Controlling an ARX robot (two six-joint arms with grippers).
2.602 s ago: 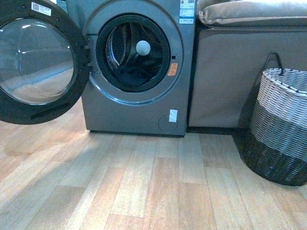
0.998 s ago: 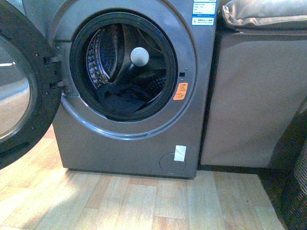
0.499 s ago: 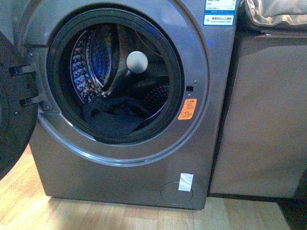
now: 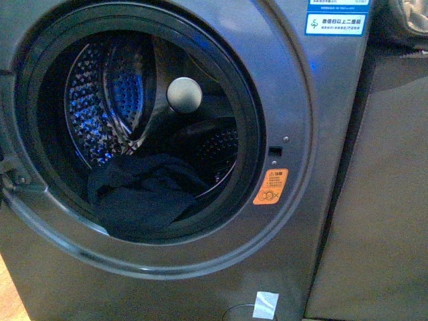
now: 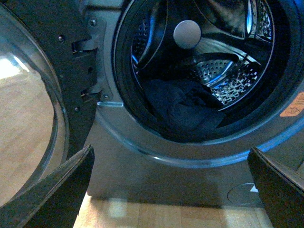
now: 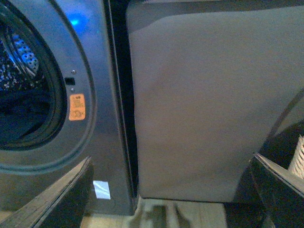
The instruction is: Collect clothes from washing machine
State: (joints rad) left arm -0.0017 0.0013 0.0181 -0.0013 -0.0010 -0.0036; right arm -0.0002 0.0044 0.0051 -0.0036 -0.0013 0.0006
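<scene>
So, the clothes [image 5: 183,111] dead ahead of the wide-open, empty left gripper [image 5: 169,148] look soft and floppy; I'd pinch the bunched-up top fold.

The wooden floor [image 5: 156,216] is light brown. The washing machine [image 5: 142,173] stands on it. Just beside the washing machine, a dark grey box [image 6: 204,104] stands on the floor too.

Dim, bluish, soft-focus pictures — blue glints inside the washing machine [image 4: 294,87]; sunlit floor [image 5: 142,213] glares through the door glass [image 5: 28,133].
</scene>
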